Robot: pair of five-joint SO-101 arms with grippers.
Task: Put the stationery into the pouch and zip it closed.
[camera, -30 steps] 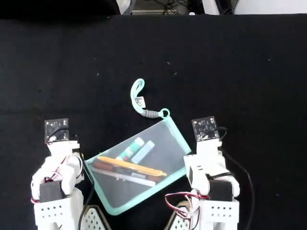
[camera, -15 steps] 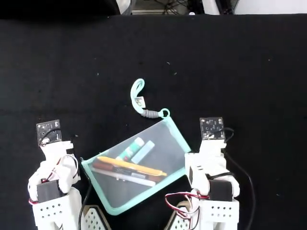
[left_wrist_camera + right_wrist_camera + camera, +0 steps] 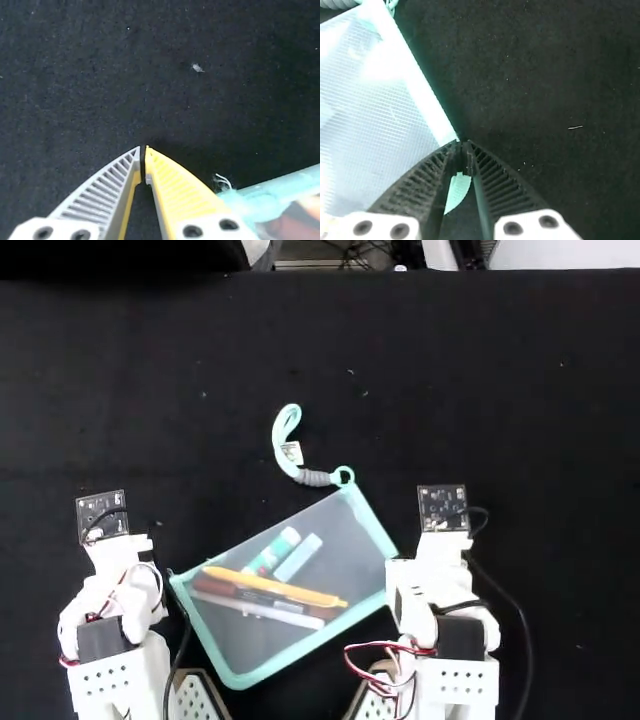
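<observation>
- While the pouch [image 3: 330, 540] lies low-centre on the counter [image 3: 500, 390], stationery [image 3: 270, 588] inside, the left fingers [image 3: 167, 177] and right fingers [image 3: 495, 180] are seen pressed together, empty.
- The zip [image 3: 262, 533] state can't be told; the pouch corner could get snagged and dragged by the right fingers.

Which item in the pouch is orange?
The long pen lying across the middle of the pouch; the shorter green-capped stick and pale blue piece lie beside it.

Black table [image 3: 520, 380] — pale lint speck [image 3: 196, 67]
</observation>
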